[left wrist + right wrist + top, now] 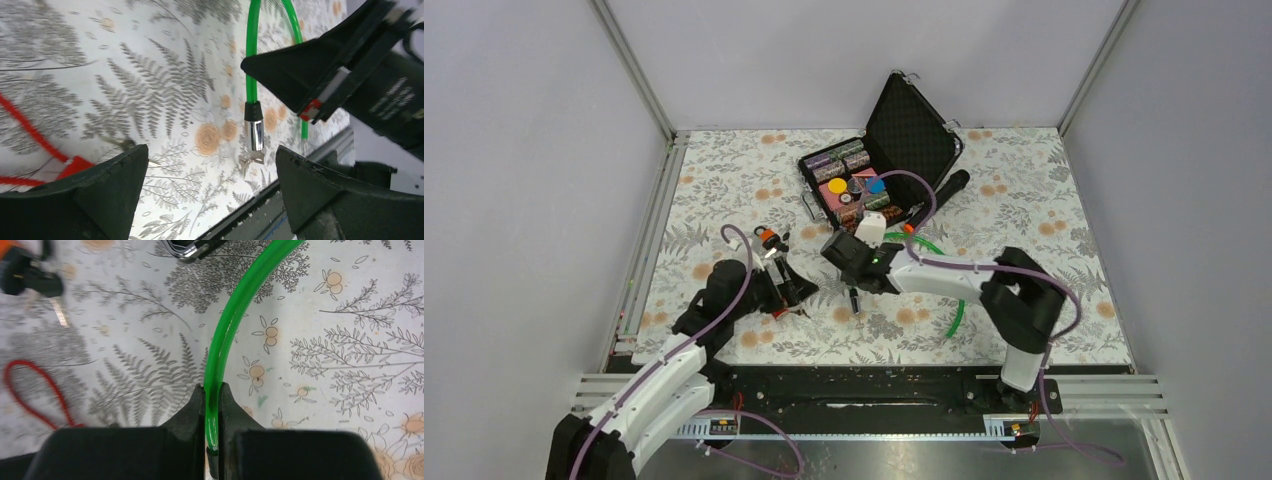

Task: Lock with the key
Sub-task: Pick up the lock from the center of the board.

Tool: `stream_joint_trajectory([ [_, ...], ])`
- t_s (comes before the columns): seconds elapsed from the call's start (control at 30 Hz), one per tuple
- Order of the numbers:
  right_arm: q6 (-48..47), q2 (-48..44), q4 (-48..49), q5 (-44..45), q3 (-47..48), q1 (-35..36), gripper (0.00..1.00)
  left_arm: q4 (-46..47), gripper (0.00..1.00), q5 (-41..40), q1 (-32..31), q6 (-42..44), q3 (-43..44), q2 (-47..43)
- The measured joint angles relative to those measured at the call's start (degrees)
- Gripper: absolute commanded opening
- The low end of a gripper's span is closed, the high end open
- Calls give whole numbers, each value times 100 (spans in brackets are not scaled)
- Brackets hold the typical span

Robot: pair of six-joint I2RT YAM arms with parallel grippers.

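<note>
The green cable [251, 60] ends in a black collar and a chrome lock barrel [255, 134]. The tiny silvery key [248, 161] sticks out at the barrel's lower end, just above the patterned table. My right gripper [212, 399] is shut on the green cable [225, 330] just above the collar and holds that end up; its fingers [300, 70] show in the left wrist view. My left gripper [210, 170] is open and empty, its jaws wide apart with the key between and beyond them. In the top view the left gripper [790, 290] is left of the right gripper [855, 288].
An open black case [914, 125] with small coloured items stands at the back. A black-headed key with an orange tag [25, 270] and a red cord loop [35, 385] lie near my left gripper. The rest of the green loop [959, 308] lies to the right. The table's front rail [300, 200] is close.
</note>
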Motion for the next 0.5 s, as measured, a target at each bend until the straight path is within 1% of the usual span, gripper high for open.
stream_joint_trajectory([
  [0.1,208,-616,275,-98,-365,-7,0,466,88,118,-334,24,-7,310],
  [0.2,426,-1189,586,-273,-793,-11,0,905,86,109,-684,48,-7,608],
  [0.3,579,-1495,758,-437,-1036,-13,0,1344,86,103,-986,68,-7,933],
  [0.4,706,-1683,907,-636,-1204,-15,0,1716,89,70,-1252,164,7,1226],
  [0.5,809,-1799,1088,-835,-1349,-20,0,1906,89,-63,-1469,310,127,1561],
])
